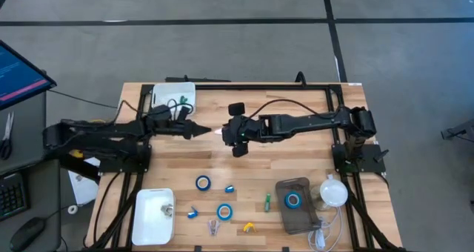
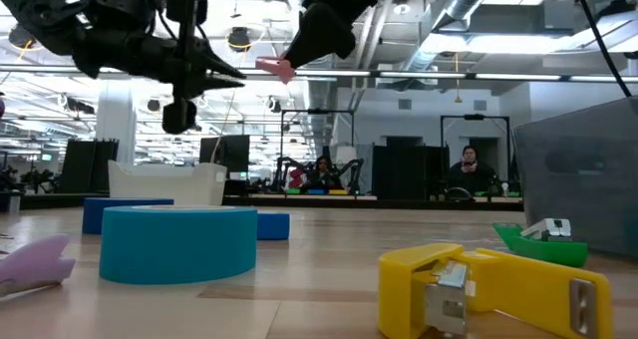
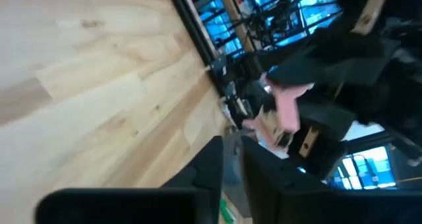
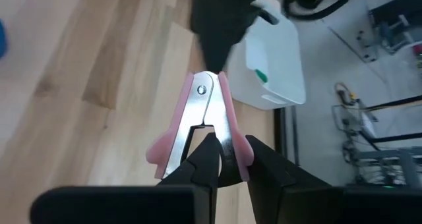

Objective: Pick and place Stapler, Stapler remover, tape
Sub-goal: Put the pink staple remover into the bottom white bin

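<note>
A pink stapler remover hangs in the air over the table's middle, with my right gripper shut on it. My left gripper points at the remover's hinge end from the table's left, a short way off it. Its fingers stand a narrow gap apart with nothing between them. Two rolls of blue tape lie flat on the table near the front. A further tape roll lies in a grey tray. A small green stapler lies beside that tray. My right gripper holds the remover at its wide end, away from the hinge. One finger stands inside the V of the two arms and the other outside the pink grip. The fingers come from the table's right, slanting down. The remover is lifted clear, hinge toward my left gripper.
A white bin stands at the near left and another white bin at the far left. A yellow clip-like tool, a purple one and small blue bits lie along the front. A white round thing sits right of the tray.
</note>
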